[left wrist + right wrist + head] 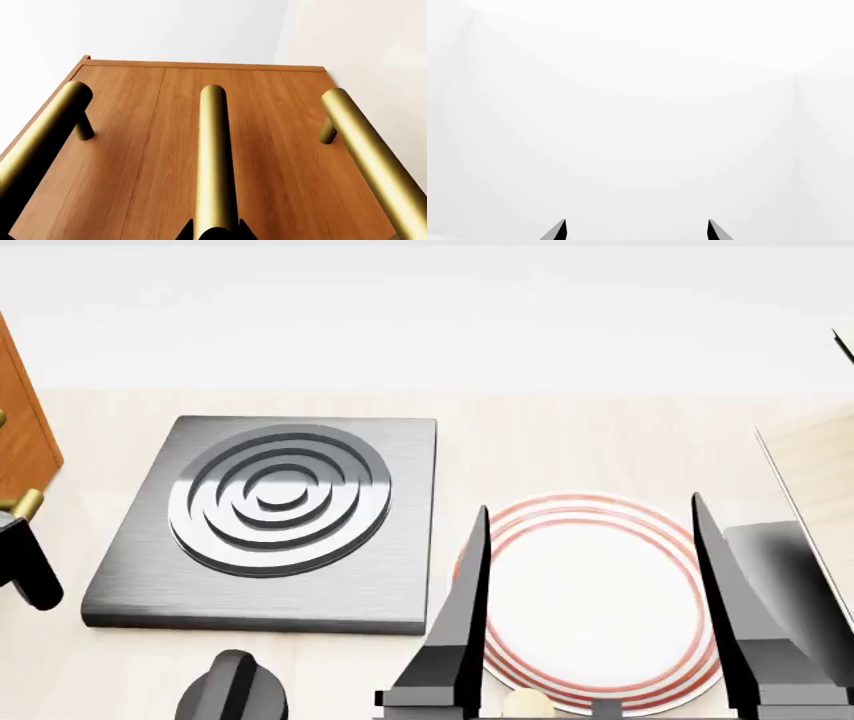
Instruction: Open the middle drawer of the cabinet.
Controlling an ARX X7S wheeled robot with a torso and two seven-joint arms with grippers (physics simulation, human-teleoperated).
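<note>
In the left wrist view the orange-brown cabinet (153,150) fills the frame with three brass bar handles side by side. The central bar, the middle drawer's handle (213,150), runs straight between the fingertips of my left gripper (213,225), which close tightly on both of its sides. The middle drawer's front (267,165) looks level with its neighbours. In the head view only the cabinet's edge (20,420), a brass handle end (24,503) and part of my left gripper (27,565) show at the far left. My right gripper (590,502) is open and empty above a plate.
A grey stove plate with concentric rings (267,520) lies on the pale counter, with a dark knob (234,690) in front of it. A white plate with red rings (587,600) sits below my right gripper. A pale board (821,470) is at the right. The right wrist view shows only white wall.
</note>
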